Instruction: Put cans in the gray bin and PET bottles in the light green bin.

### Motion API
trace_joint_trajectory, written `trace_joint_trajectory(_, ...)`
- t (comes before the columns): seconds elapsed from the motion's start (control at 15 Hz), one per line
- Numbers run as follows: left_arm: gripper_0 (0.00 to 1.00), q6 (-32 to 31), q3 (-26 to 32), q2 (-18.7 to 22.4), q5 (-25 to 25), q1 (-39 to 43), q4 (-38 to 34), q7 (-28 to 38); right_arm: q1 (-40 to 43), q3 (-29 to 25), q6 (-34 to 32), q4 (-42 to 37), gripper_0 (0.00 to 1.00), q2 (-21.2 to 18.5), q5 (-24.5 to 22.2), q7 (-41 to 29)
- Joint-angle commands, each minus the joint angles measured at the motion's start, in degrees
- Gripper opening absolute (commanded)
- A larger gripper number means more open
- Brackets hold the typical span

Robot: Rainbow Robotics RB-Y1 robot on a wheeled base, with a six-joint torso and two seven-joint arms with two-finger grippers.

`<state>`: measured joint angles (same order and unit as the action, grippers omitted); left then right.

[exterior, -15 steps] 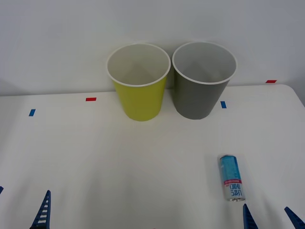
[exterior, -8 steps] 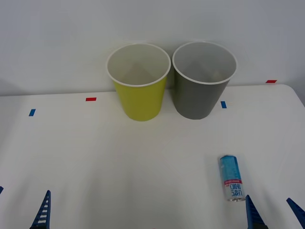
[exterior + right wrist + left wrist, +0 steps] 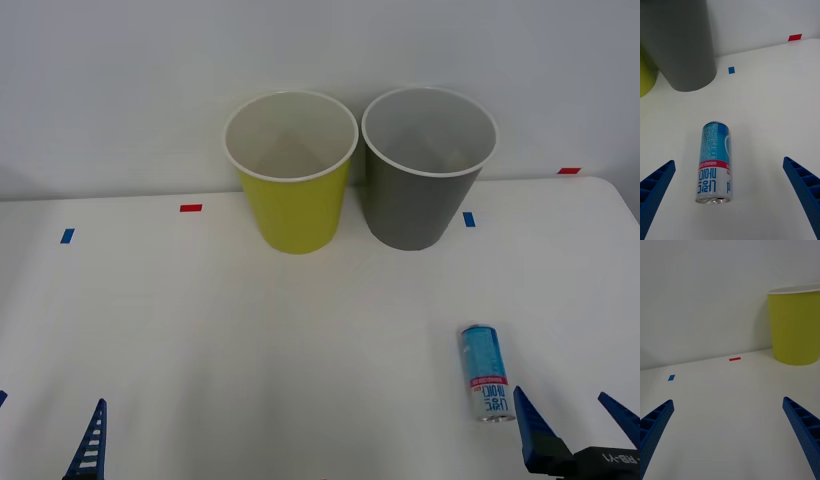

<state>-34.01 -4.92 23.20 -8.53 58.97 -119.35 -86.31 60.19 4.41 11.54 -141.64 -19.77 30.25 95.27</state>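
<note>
Can (image 3: 486,372) is lying on its side on the table (image 3: 250,340), near the front right, well apart from both bins and not yet being gripped. Nothing is being seen inside the gray bin (image 3: 420,200) or the light green bin (image 3: 295,210); both are standing upright side by side at the far edge, gray one on the right. Task is being judged as barely begun: no item sorted so far.

Right gripper (image 3: 575,432) is being moved well above the table, just beside and in front of the can, fingers spread wide; in the right wrist view the can (image 3: 714,162) is sitting between the open fingers (image 3: 655,183) but nearer one of them, with no contact.

Left gripper (image 3: 730,435) is being kept parked at the near left edge, fingers also wide, holding nothing.

Remaining: can is still to be grasped, lifted and dropped into the gray bin. No PET bottle is being seen on the table.
</note>
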Motion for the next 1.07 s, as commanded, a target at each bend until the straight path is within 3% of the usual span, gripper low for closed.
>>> trace_joint_trajectory(0.07,1.00,0.0,0.0,0.0,0.0,0.0,0.0,0.0,-4.8,-4.9,10.0,-2.7,1.00,0.5,-0.3,-1.7)
trace_joint_trajectory(0.6,1.00,0.0,0.0,0.0,0.0,0.0,0.0,0.0,-16.3,-7.6,32.4,-6.0,1.00,-4.6,-4.1,-20.7)
trace_joint_trajectory(1.07,1.00,0.0,0.0,0.0,0.0,0.0,0.0,0.0,-31.5,-7.5,59.5,-6.2,1.00,-6.1,-7.5,-24.9)
